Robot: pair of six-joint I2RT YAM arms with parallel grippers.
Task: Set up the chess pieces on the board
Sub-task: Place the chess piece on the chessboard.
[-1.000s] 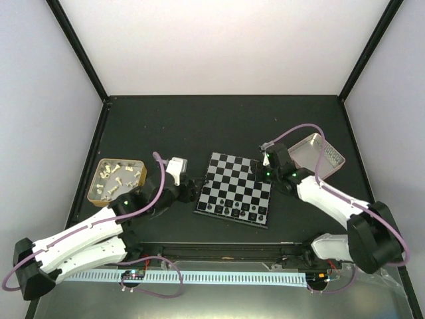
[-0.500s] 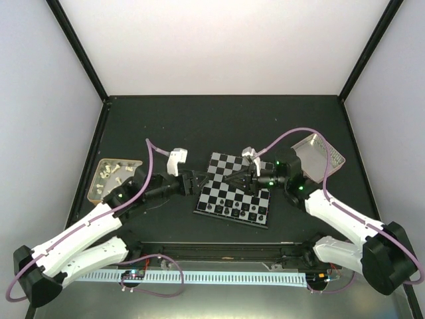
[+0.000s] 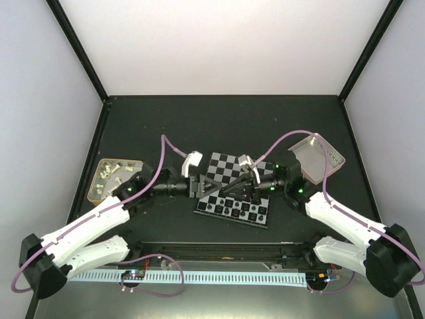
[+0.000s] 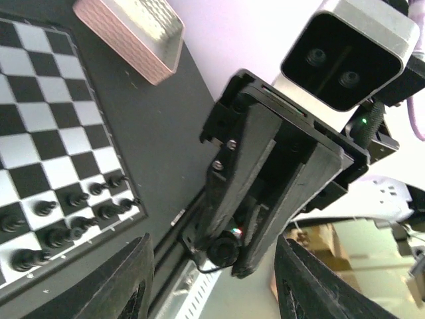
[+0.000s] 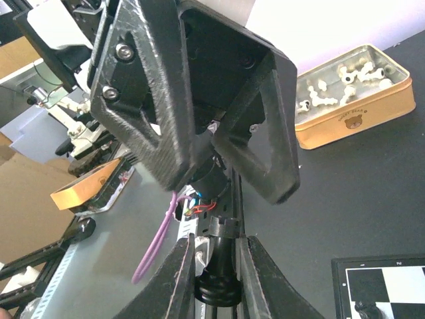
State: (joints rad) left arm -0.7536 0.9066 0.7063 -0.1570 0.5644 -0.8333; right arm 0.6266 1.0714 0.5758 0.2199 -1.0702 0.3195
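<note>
The board [image 3: 222,166] lies mid-table, with a row of small black chess pieces [image 3: 234,211] along its near edge; they also show in the left wrist view [image 4: 73,212]. My right gripper [image 3: 234,186] [image 5: 219,286] hovers over the board, shut on a black chess piece [image 5: 218,272] that looks like a rook. My left gripper [image 3: 202,185] [image 4: 216,286] faces it, jaws wide open and empty. The held piece [image 4: 222,251] sits just in front of the left jaws, between their tips and touching neither.
A tan tin [image 3: 113,176] of white pieces stands left of the board and shows in the right wrist view [image 5: 352,100]. A pink-rimmed metal tray [image 3: 319,156] stands at the right. Black frame posts and the table's near rail border the space.
My right arm moved left over the board with the piece. My left arm reached right from beside the tan tin, and the two grippers now face each other.
</note>
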